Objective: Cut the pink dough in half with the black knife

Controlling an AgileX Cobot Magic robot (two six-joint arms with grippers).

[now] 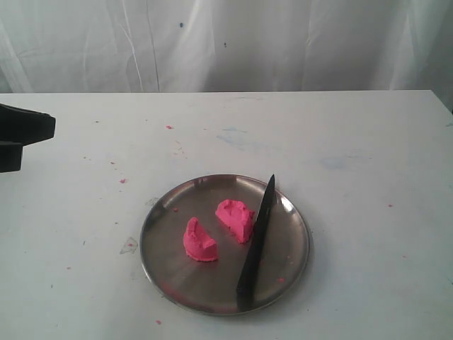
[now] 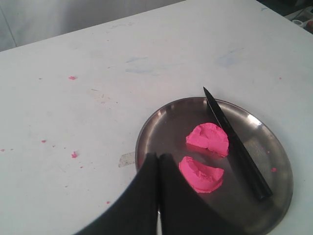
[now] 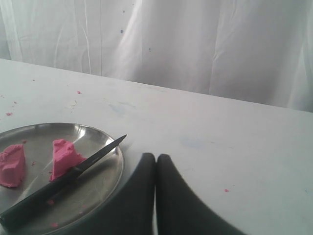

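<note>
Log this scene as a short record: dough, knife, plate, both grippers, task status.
dough: two pink halves, apart, on the plate
knife: black, lying on the plate beside the right half, tip over the far rim
plate: round steel, on the white table
crumbs: pink specks scattered on the table
left gripper: shut, empty, pulled back from the plate
right gripper: shut, empty, off the plate
task status: dough already cut, knife set down
</note>
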